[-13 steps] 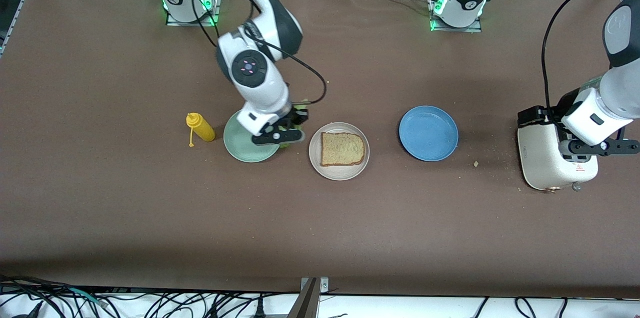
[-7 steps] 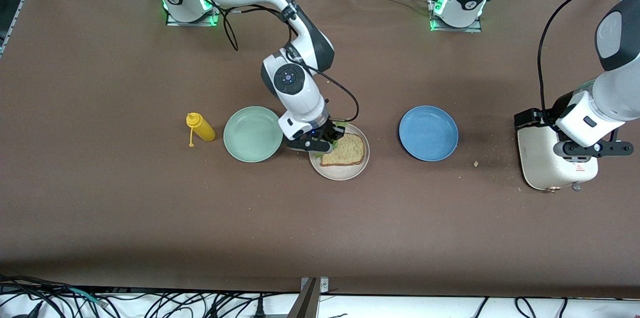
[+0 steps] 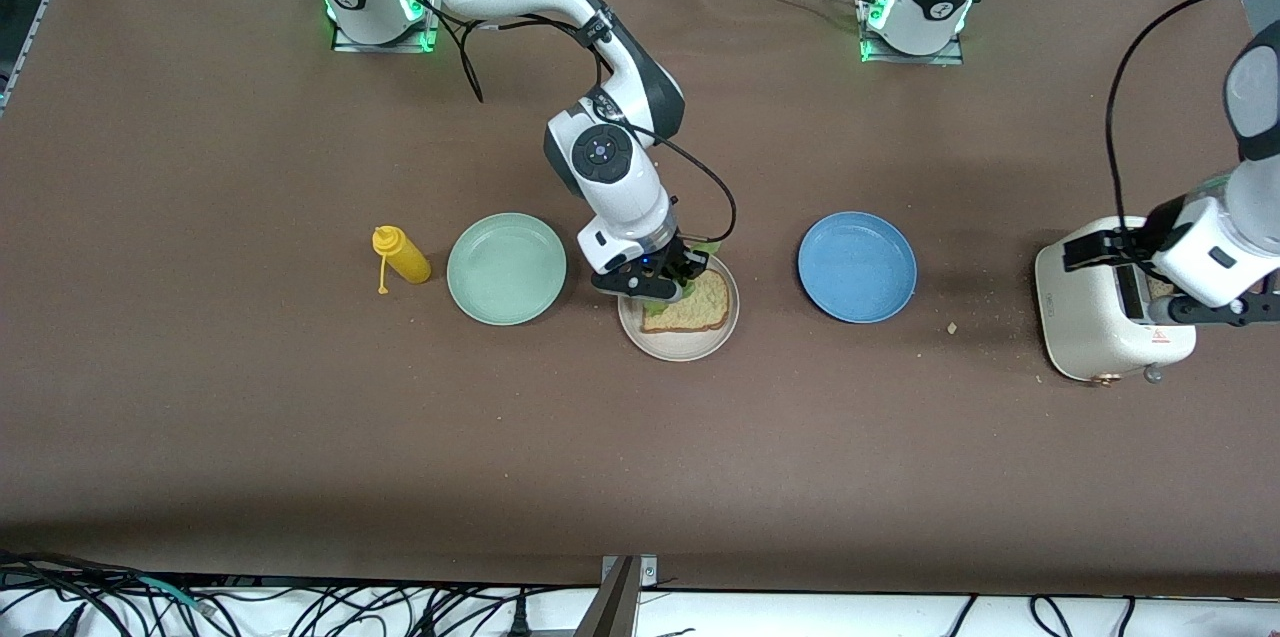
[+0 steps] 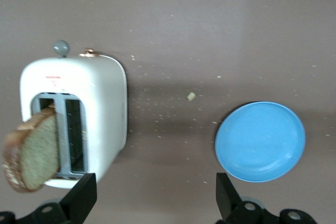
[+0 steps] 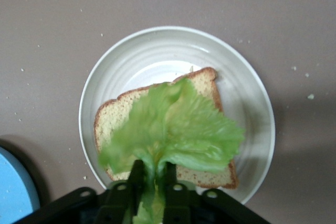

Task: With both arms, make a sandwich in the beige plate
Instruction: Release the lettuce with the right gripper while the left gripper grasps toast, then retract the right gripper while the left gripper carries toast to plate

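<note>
Right end effector (image 3: 668, 285): your front view puts it over the beige plate (image 3: 678, 345), at the edge toward the right arm's end of the table. From there the arm hides most of the load; only slivers of green show beside the fingers. Go to the right wrist view: the lettuce (image 5: 173, 132) hangs over the bread (image 5: 207, 85) on the plate (image 5: 247, 93), its stem pinched between the two fingers (image 5: 137, 174), which stand narrow around it. You cannot tell from that view whether the leaf touches the slice.

Bread (image 3: 693, 305) lies flat in the plate, one slice, crust dark.

Left end effector (image 3: 1185, 307): over the toaster (image 3: 1085, 317) at the left arm's end of the table. The front view shows little of its fingers. The left wrist view does: both fingers (image 4: 81, 198) spread wide, nothing between them. That view also gives you what the front one barely shows, a second slice (image 4: 30, 153) standing up out of one toaster (image 4: 100, 103) slot, tilted.

Blue plate (image 3: 857, 266) sits between the beige plate and the toaster; also in the left wrist view (image 4: 261, 141). Green plate (image 3: 506, 268) is just beside the beige plate, toward the right arm's end; a yellow bottle (image 3: 401, 255) lies next to it on the table (image 3: 300, 417).
</note>
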You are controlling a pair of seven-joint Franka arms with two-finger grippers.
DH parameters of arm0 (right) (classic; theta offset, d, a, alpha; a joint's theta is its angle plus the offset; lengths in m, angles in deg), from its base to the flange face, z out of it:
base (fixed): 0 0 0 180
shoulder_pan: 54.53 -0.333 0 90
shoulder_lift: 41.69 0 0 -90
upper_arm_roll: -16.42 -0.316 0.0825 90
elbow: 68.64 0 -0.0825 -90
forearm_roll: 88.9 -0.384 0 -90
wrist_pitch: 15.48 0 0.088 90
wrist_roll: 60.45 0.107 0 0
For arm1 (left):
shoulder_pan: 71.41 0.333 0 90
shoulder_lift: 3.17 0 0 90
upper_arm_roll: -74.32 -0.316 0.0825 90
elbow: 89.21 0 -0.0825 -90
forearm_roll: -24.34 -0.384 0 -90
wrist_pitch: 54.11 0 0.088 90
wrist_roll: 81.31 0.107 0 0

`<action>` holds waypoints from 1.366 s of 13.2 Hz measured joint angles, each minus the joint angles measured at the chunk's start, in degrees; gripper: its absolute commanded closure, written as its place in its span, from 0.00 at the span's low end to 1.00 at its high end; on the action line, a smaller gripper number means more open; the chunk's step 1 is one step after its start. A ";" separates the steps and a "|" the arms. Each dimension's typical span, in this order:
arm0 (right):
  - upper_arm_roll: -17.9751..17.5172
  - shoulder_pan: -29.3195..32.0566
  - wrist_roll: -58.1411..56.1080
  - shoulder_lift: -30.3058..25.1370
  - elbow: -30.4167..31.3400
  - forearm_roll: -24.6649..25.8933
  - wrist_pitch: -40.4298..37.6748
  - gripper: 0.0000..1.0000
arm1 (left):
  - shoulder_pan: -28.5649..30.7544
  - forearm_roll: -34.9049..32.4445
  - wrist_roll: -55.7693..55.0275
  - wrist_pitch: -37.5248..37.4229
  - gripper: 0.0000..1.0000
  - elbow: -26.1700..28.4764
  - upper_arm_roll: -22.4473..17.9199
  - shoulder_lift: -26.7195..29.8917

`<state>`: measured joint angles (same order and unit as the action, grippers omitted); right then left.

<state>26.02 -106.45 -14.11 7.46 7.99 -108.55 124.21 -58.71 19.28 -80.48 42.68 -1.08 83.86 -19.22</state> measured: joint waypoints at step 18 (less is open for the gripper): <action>17.85 6.44 -22.95 -18.10 -4.28 0.81 -45.85 0.00 | 17.67 -0.07 21.80 11.28 1.00 8.03 -0.35 -5.16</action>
<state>43.87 -100.01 -37.06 -10.64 3.72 -107.74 78.36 -41.04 19.21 -58.68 53.96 6.96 83.51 -24.38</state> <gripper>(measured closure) 0.000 0.656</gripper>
